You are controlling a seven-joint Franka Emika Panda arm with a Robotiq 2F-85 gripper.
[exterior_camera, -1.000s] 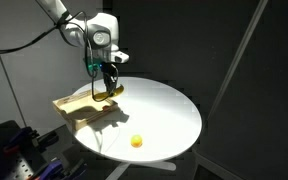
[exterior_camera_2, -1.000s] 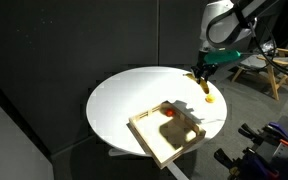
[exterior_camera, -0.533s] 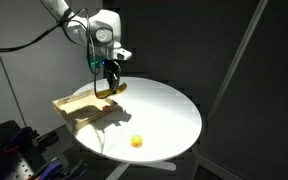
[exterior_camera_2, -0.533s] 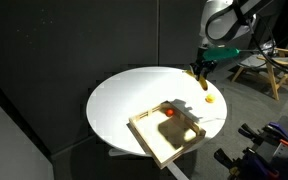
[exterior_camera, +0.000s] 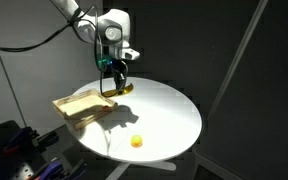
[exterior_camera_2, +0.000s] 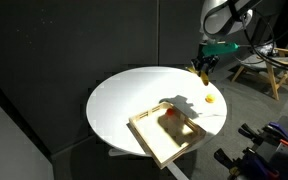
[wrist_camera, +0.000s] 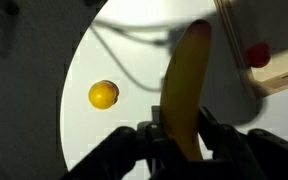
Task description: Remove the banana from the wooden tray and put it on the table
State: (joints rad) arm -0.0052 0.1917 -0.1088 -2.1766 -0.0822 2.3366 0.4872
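Observation:
My gripper (exterior_camera: 114, 76) is shut on the banana (wrist_camera: 187, 80), a curved yellow fruit held between both fingers in the wrist view. In both exterior views the banana (exterior_camera: 117, 85) (exterior_camera_2: 200, 75) hangs in the air above the round white table (exterior_camera: 164, 115) (exterior_camera_2: 124, 95), beyond the wooden tray's rim. The light-brown wooden tray (exterior_camera: 81, 106) (exterior_camera_2: 166, 141) sits at the table's edge. It shows in the wrist view (wrist_camera: 269, 40) at the upper right.
A small round yellow ball (exterior_camera: 136, 141) (exterior_camera_2: 211, 99) (wrist_camera: 103, 95) lies on the table. A red object (exterior_camera_2: 169, 113) (wrist_camera: 257, 54) rests inside the tray. The table edge drops to dark floor all round. Chairs and equipment stand at the right (exterior_camera_2: 259, 65).
The gripper has lifted and carried the banana away from the tray, out over the white tabletop.

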